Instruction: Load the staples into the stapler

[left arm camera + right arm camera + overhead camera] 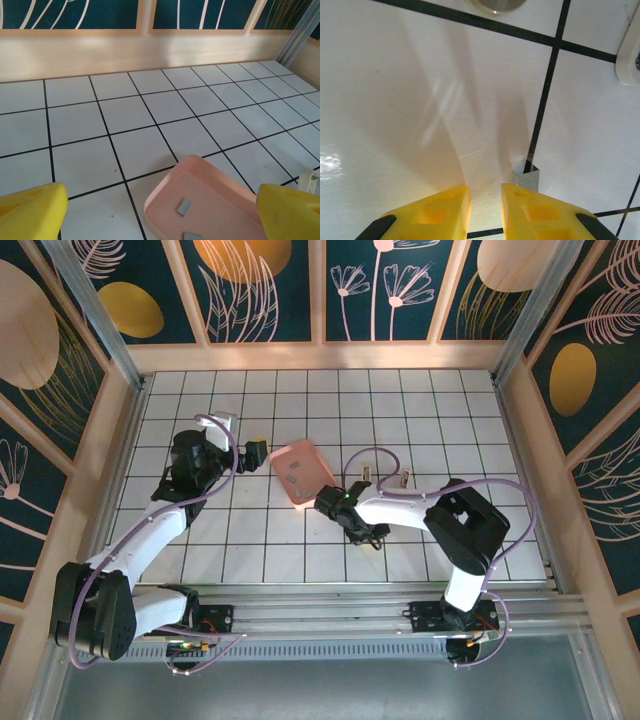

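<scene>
Pink tray (298,454) on a white tabletop (420,410) with black grid lines.
The rounded-square tray sits askew, just toward 9 o'clock of the tabletop's centre; teal wall panels (265,290) with gold and pink plant motifs close the 9, 12 and 3 o'clock sides.

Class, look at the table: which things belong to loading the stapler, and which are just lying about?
Belongs to the job: stapler; staples in the tray; one staple strip on the tiles.
Just lying about: pink tray, though it holds the staples.
</scene>
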`<control>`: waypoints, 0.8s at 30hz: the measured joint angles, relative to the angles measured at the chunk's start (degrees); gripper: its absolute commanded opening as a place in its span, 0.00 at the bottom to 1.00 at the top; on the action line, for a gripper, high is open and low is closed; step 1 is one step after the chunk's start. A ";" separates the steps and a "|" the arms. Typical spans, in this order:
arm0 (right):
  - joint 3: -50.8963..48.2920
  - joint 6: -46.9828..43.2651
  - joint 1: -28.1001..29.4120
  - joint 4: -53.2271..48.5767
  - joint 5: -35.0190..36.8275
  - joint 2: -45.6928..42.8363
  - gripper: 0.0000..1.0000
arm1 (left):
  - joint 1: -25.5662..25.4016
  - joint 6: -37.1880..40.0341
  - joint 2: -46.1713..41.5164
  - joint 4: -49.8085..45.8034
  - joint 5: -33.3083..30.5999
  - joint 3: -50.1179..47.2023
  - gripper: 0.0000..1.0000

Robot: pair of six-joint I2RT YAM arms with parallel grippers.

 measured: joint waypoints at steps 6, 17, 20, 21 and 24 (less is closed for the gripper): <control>0.39 0.44 -0.17 1.60 -1.66 -1.42 0.28 | 0.00 0.00 0.00 0.00 0.02 0.00 0.96; -5.60 -0.20 -11.17 8.22 -11.67 -15.82 0.32 | 0.00 0.24 -0.09 0.46 4.07 -0.22 0.96; -7.69 -1.05 -13.90 9.16 -14.73 -17.59 0.33 | 0.00 0.76 -0.24 1.22 8.15 -0.57 0.95; -8.15 -1.22 -14.38 9.35 -15.47 -17.79 0.33 | 0.00 1.03 -0.24 1.46 9.86 -0.61 0.95; -8.96 -2.14 -15.13 9.62 -17.33 -17.90 0.33 | 0.00 1.86 -0.24 2.27 15.04 -0.63 0.95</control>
